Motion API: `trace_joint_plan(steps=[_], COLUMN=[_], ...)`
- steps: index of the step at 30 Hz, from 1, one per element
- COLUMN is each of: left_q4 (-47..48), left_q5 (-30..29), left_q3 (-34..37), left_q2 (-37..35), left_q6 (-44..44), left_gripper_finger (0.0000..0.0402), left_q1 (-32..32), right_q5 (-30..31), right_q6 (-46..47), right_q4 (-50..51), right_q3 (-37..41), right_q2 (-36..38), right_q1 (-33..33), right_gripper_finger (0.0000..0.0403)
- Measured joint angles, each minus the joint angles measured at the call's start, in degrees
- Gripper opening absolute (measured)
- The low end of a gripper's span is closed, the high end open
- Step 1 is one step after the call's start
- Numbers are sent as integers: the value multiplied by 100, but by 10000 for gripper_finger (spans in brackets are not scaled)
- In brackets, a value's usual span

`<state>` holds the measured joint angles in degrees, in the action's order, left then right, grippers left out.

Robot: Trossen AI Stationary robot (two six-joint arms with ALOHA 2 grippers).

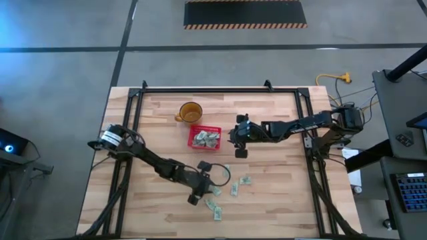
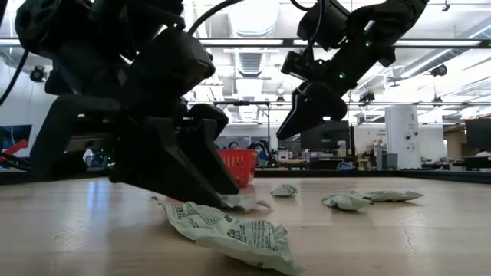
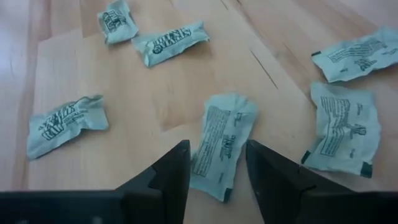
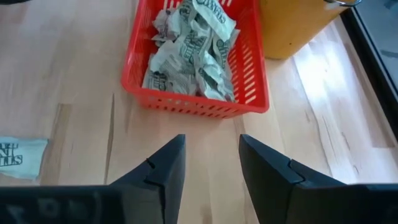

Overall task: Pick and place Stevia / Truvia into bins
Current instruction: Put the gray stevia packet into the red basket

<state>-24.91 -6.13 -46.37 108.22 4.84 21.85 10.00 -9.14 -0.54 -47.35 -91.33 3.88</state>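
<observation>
Several pale green sachets lie flat on the wooden table, loose ones near the front and more piled in the red basket. My left gripper is open and low over the table. Its fingers stand on either side of one crumpled sachet, which lies on the wood. More sachets lie around it. My right gripper is open and raised above the table, just right of the basket, holding nothing.
An amber cup stands beyond the basket, toward the far edge. One sachet lies on the wood near my right gripper. In the low view, sachets lie in front of the basket. Black frame rails border the table.
</observation>
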Motion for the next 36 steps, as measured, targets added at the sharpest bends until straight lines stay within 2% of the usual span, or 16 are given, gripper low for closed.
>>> trace_joint_plan(steps=[4,11,15,18,21,28,32,36], left_q4=[101,199,313,628,847,1102,1098,1102], left_q5=[31,-7,-236,-861,-1817,-3780,-4442,-4589], left_q3=[-17,45,60,51,67,149,161,160], left_q2=[-32,-116,-202,-372,-615,-1098,-1190,-1187], left_q6=[-7,11,14,12,-35,-146,-54,320], left_gripper_finger=[103,10,11,12,12,13,13,13], left_q1=[2,0,-3,10,41,116,59,-180], right_q5=[0,0,1,44,48,22,13,3], right_q6=[17,64,148,170,355,1321,1538,1525], right_q4=[83,351,566,845,1214,2317,2478,2413], right_q3=[0,0,0,0,0,0,0,-11], right_q2=[11,9,11,11,11,9,10,9], right_q1=[-2,-2,0,0,2,2,2,2], right_gripper_finger=[135,132,130,126,122,112,107,102])
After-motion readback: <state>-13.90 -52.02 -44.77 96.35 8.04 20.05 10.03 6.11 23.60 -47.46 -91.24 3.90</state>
